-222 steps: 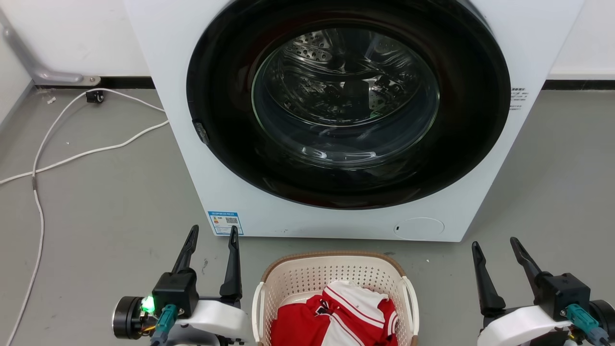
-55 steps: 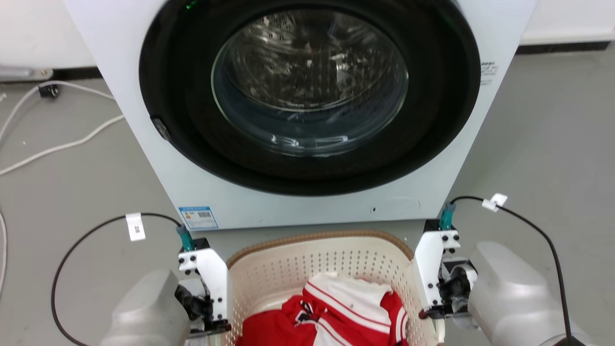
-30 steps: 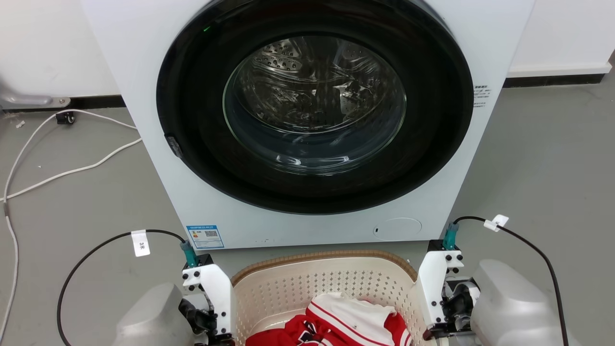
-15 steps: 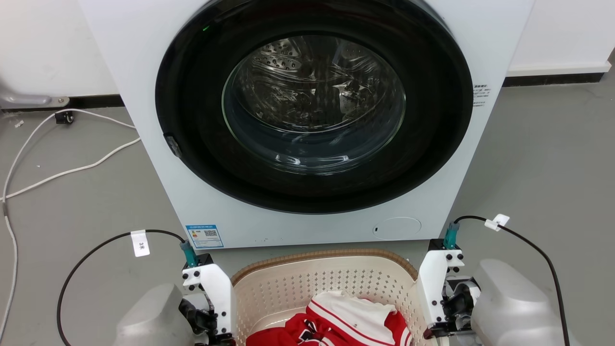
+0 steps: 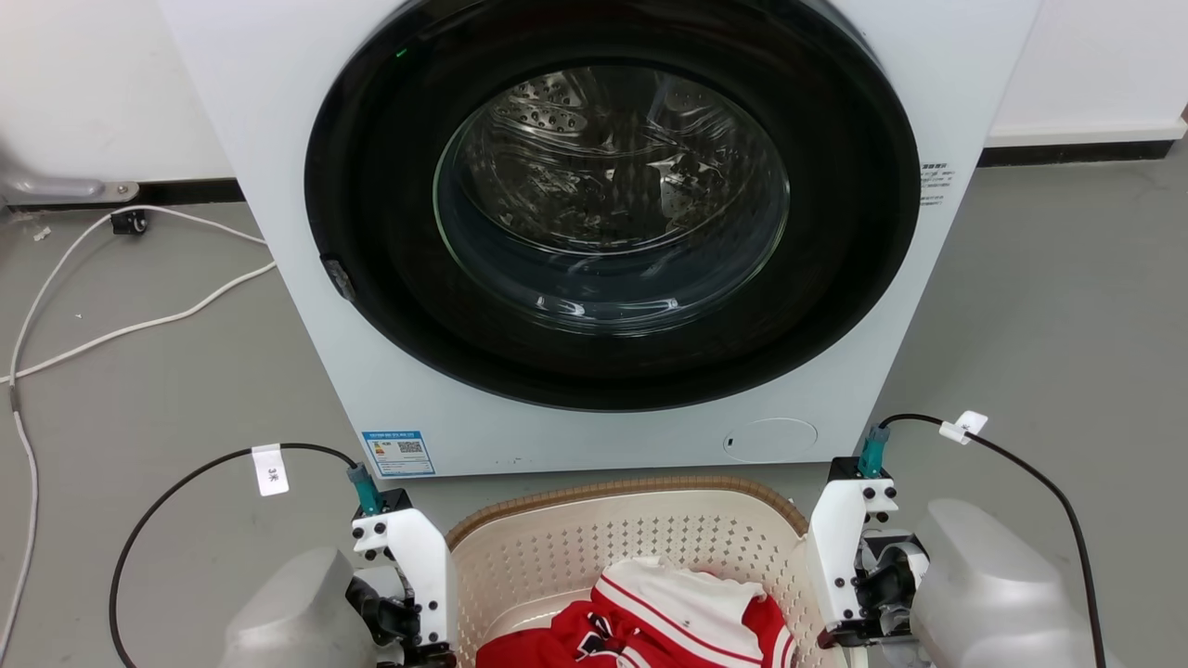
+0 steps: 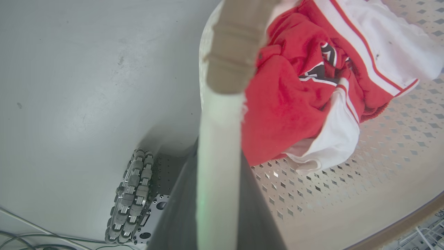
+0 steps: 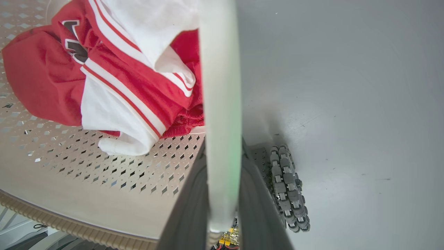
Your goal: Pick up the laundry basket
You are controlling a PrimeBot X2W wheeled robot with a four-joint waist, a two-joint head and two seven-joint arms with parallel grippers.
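A big white front-loading washing machine [image 5: 575, 436], its round dark door [image 5: 613, 199] closed, blocks the way just beyond the cream perforated plastic laundry basket [image 5: 594, 547]; only a narrow strip of grey floor [image 5: 186, 390] separates them. Open floor lies either side, with white cables [image 5: 130, 327] trailing far left.

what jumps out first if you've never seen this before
The washing machine with its big dark round door looms ahead. Before it is the laundry basket, holding a red and white garment. The left gripper and right gripper each clamp a side handle.
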